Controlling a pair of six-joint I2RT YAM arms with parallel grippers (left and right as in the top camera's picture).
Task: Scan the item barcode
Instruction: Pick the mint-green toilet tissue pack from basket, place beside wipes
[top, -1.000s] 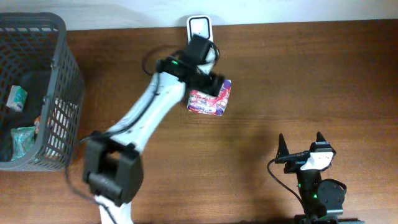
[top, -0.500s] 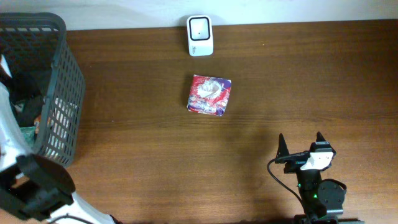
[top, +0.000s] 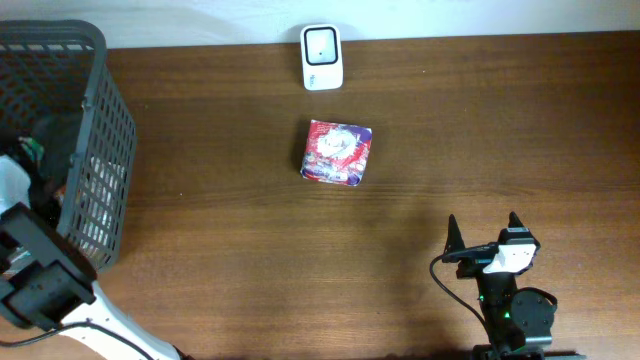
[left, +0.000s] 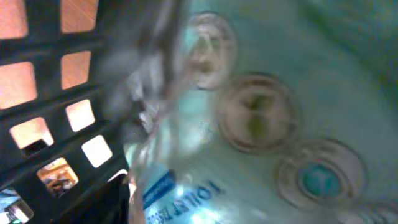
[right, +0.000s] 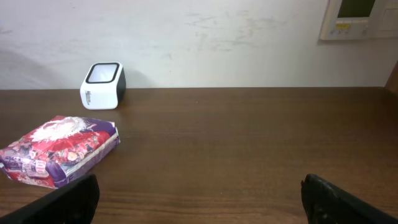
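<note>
Left arm (top: 45, 285) comes in from the lower left of the overhead frame and goes over the rim into the grey basket (top: 108, 160) at the left edge.
- Left gripper: down inside the basket. The wrist view is motion-blurred and the fingers are not distinct, so I cannot tell whether it is apart, together or clamped on anything.
- That wrist view is filled by a teal packet (left: 261, 124) with round printed motifs. It is very close to the lens, with the basket mesh along the left side.

Right gripper (top: 483, 222): parked at the lower right of the overhead frame, fingers wide apart, nothing between them.

Scanner (top: 321, 57): white, at the top centre by the wall, window facing up.

Red-and-purple packet (top: 337, 152): flat on the tabletop just below the scanner in frame, apart from it, and neither arm is touching it.

Step in hand, as I judge it: fetching an item from the basket, with the teal packet the likely target. No barcode is visible on it.

Next move calls for:
- a firm pinch on the soft wrapper and a lift clear of the basket rim
- a carry to the top centre of the frame
- presenting the barcode face to the scanner window, which may need a wrist turn
</note>
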